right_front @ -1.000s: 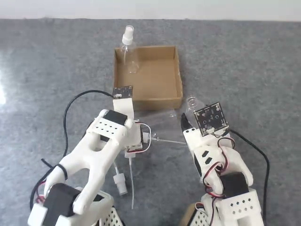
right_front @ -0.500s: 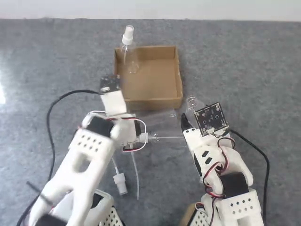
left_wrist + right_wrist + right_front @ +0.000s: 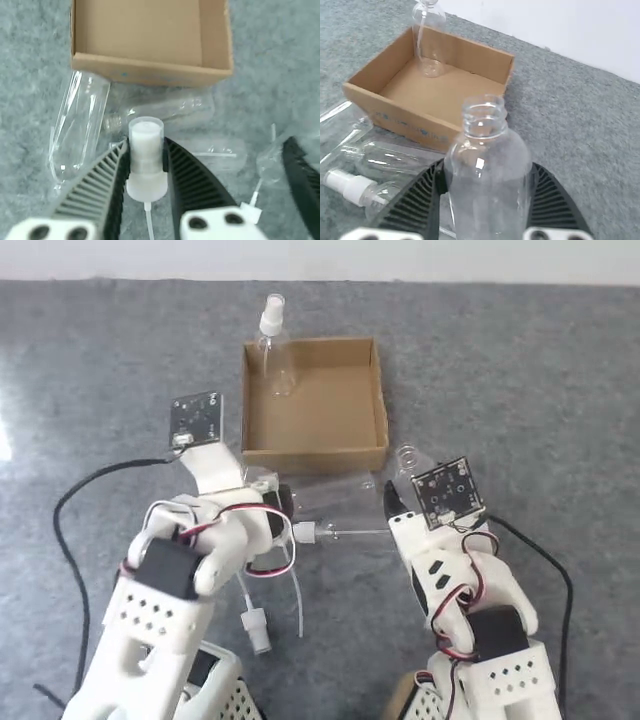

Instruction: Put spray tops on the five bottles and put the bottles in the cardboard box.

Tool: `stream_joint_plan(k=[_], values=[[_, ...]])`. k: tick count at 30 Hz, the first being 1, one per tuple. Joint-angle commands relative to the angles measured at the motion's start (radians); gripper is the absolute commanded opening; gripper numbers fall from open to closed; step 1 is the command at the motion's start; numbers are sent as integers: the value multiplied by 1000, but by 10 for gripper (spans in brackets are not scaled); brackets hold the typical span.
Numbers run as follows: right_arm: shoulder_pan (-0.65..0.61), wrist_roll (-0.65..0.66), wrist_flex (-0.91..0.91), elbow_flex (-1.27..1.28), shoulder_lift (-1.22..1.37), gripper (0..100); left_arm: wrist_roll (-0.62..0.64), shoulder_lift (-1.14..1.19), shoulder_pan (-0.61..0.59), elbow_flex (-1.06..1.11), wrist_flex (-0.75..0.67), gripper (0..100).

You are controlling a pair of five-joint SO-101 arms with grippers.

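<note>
Just short of the cardboard box (image 3: 315,457), left gripper (image 3: 145,144) jaws clamped on a spray top (image 3: 146,165), dip tube (image 3: 148,222) trailing wristward; close on its right, open bottle (image 3: 487,155), mouth upward, clamped in right gripper (image 3: 485,172) jaws.

capped bottle (image 3: 277,370) in box (image 3: 315,455), bottles (image 3: 80,125) before it

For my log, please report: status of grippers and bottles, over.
Left gripper shut on spray top. Right gripper shut on open bottle, upright. One capped bottle in cardboard box. Loose bottles lying in front of box.
</note>
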Motion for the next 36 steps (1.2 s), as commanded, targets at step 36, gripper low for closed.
stream_joint_plan(k=[36], values=[[-236, -98, -28, 21, -19, 117, 311, -753, -370, 312, -410, 11]])
